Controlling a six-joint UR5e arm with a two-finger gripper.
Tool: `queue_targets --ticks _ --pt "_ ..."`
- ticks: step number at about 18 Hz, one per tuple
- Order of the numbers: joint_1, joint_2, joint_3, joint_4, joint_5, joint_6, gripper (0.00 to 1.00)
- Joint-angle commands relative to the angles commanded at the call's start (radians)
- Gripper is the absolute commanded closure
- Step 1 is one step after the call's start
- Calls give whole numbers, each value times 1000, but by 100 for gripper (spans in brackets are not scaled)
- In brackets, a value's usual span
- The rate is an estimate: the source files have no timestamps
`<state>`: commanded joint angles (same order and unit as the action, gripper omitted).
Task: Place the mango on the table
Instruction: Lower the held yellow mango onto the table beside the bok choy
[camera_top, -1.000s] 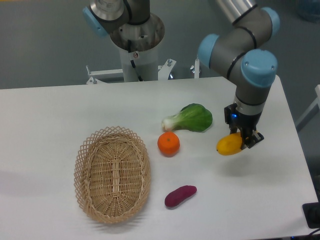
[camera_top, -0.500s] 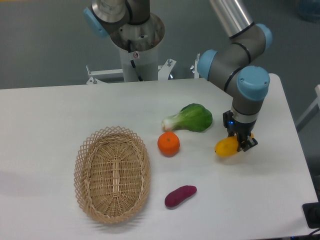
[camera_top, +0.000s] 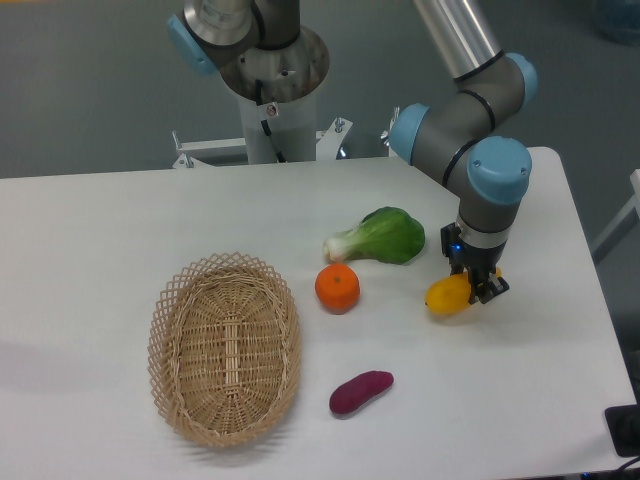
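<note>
Here the white worktop (camera_top: 120, 220) is carrying everything, and going from the left, an oval wicker basket (camera_top: 225, 347) is lying flat on it with its long axis running toward and away from the camera; nothing is showing inside it but its own weave. To its right a round orange (camera_top: 337, 287) is sitting on the surface, with a purple sweet potato (camera_top: 361, 392) lying well apart from it nearer the front edge, slanting up to the right. Just behind the orange a green leafy vegetable (camera_top: 383, 237) is lying with its pale stalk end pointing left. Further right, the mango (camera_top: 447, 295) is sitting low over the worktop, right of the orange and just below the leafy vegetable; its long axis is running roughly left to right with a slight rise toward the right, its rounded end is facing left, and its right end is showing just past the tool's fingers. Whether it is touching the surface cannot be told. The tool is pointing straight down and is clenching the mango near its right end between its dark fingers. The grey arm (camera_top: 470, 110) with blue joint caps is reaching down from the upper right. Behind the worktop a white pedestal (camera_top: 275, 110) is standing on a grey floor.
</note>
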<state>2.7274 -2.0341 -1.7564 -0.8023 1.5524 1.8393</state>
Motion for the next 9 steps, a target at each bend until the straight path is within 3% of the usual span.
queue_targets --ticks 1,4,9 --pt "0 0 0 2 0 0 48" --pt "-2 0 6 2 2 2 16" --pt "-2 3 12 2 2 0 1"
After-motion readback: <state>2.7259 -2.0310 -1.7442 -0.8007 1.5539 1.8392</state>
